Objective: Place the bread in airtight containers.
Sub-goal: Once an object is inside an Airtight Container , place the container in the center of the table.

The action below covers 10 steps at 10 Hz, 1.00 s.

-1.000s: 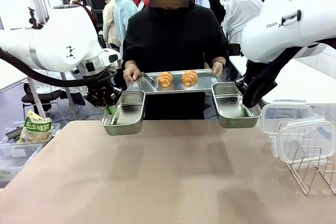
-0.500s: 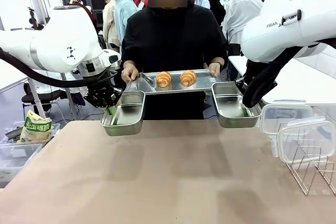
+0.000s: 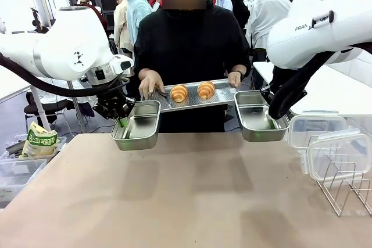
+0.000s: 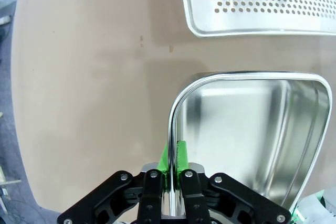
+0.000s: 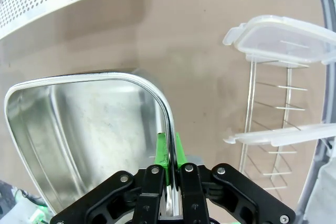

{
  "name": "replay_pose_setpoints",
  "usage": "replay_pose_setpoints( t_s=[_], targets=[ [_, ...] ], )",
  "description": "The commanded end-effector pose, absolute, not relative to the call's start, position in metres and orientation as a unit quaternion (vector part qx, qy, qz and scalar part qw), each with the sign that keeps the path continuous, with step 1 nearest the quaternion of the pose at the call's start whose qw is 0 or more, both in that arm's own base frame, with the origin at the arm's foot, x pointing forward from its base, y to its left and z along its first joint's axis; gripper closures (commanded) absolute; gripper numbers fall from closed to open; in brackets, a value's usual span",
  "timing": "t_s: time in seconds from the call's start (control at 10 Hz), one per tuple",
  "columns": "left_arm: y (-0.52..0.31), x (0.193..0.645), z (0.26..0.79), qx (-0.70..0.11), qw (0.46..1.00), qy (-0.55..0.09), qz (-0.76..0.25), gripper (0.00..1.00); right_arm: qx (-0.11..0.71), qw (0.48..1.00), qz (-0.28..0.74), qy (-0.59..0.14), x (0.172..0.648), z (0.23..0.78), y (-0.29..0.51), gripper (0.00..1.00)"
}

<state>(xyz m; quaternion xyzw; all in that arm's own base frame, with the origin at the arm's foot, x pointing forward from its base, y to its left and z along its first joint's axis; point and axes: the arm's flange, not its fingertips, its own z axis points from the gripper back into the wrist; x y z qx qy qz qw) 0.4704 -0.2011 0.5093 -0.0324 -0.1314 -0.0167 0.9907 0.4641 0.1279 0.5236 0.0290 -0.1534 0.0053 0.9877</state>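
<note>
Left jaws: shut on outer left rim of left container (image 3: 136, 125). Green pads pinch the wall, one inside, one outside (left wrist view). Right jaws: same grip, clamped on outer right rim of right container (image 3: 258, 123).

Both boxes empty, lids off, open side up, presented at far edge of counter (image 3: 186, 196) toward the person. Look raised off the surface, judging by shadow underneath. Prob. held so bread can go straight in w/o anyone reaching across.

Bread: 2 rolls, left roll (image 3: 179, 92) & right roll (image 3: 206, 89), side by side on perforated tray (image 3: 224, 91), not touching. Tray held by person, one hand (image 3: 150, 82) at left end, other hand (image 3: 235, 77) at right end. Sits between the two containers, just to the far side of them. Tilted, left end lower, toward left container. Reads as person taking up the tongs at that end to lift a roll; judgement only.

Progress: 0 of 2 rolls boxed.

Clear lids (image 3: 337, 152) parked on wire rack (image 3: 349, 187), near right, well apart from left box. Presumably kept aside until filling is done.

Risks: thin rim pinch, so box may pivot when a roll lands. Tilt could send both rolls to one box.
</note>
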Motion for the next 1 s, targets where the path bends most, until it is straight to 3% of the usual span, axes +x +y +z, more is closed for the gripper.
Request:
replay_pose_setpoints(
  t_s=[0.0, 0.9],
  targets=[
    [-0.1999, 0.4707, 0.5127, -0.034, 0.99, -0.134, -0.016, 1.0, 0.032, 0.986, 0.004, -0.162, 0.4641, 0.5275, 0.1273, 1.0],
    [-0.1999, 0.4707, 0.5127, -0.034, 0.99, -0.134, -0.016, 1.0, 0.032, 0.986, 0.004, -0.162, 0.4641, 0.5275, 0.1273, 1.0]
  ],
)
